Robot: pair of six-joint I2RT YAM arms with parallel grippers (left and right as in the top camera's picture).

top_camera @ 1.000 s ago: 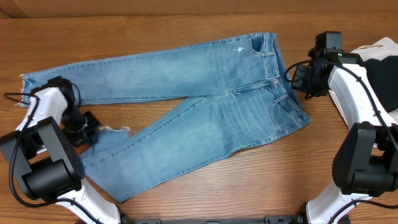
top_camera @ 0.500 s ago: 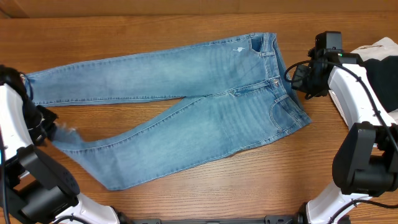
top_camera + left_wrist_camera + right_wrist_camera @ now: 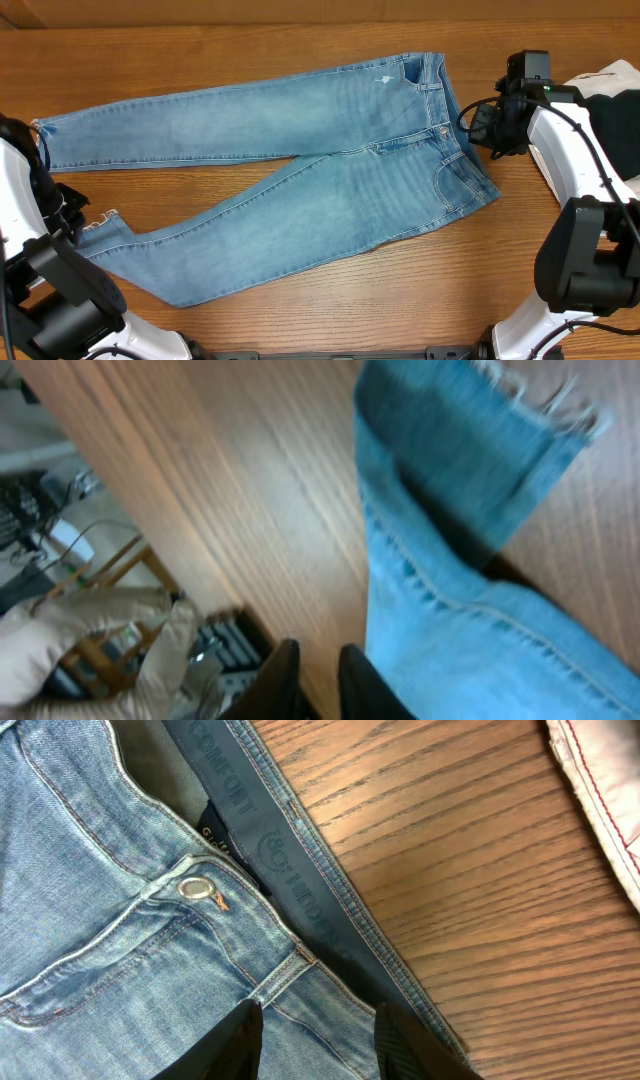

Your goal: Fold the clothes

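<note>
Jeans' [image 3: 330, 190] near leg [image 3: 230, 240] has slid farther from the waistband [image 3: 290, 850], where the right claw [image 3: 318, 1020] gapes. Left claw [image 3: 318, 660] sits parted, empty, beside the hem [image 3: 100, 222]

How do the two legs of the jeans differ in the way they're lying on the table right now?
The far leg runs almost straight across toward the left side of the table, while the near leg slants away from it toward the front, so the two splay apart. The far leg also reaches further left than the near leg. The far leg lies flat, while the near leg is folded over at its hem end; both are the same light blue and meet at the waistband on the right.
</note>
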